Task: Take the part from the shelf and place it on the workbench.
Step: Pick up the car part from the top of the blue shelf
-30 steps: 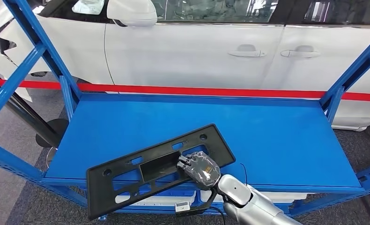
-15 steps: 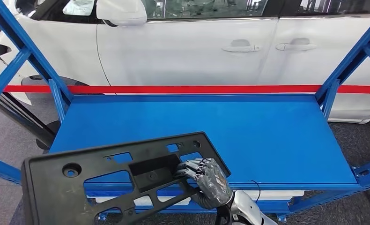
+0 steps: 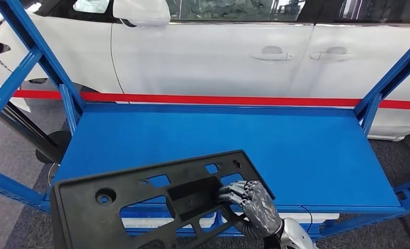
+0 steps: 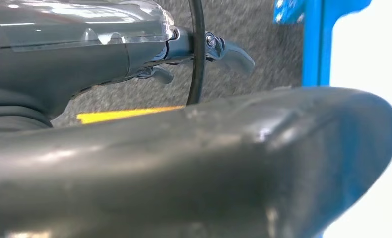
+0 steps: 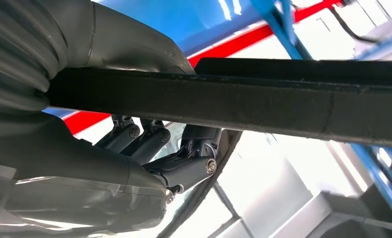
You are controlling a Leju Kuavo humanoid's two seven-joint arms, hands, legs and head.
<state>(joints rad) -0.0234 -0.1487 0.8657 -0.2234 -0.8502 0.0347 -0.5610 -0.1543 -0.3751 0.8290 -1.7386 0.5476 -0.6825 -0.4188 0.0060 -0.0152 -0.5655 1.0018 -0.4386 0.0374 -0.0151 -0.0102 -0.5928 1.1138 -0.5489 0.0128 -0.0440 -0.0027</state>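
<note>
The part [image 3: 156, 202] is cut off by the head view's lower edge. The right hand [image 3: 255, 205] fingers [image 3: 233, 192] lie over its front, tips in the recess. In the left wrist view, the left hand's blurred dark thumb fills the lower half.

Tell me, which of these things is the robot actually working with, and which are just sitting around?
Part of the job:
black plastic part
right hand, gripping the part
blue shelf, where the part came from

Just nearby:
white car
red barrier tape

blue shelf [image 3: 296, 150] deck open; uprights [image 3: 68, 106] flank sides
</note>
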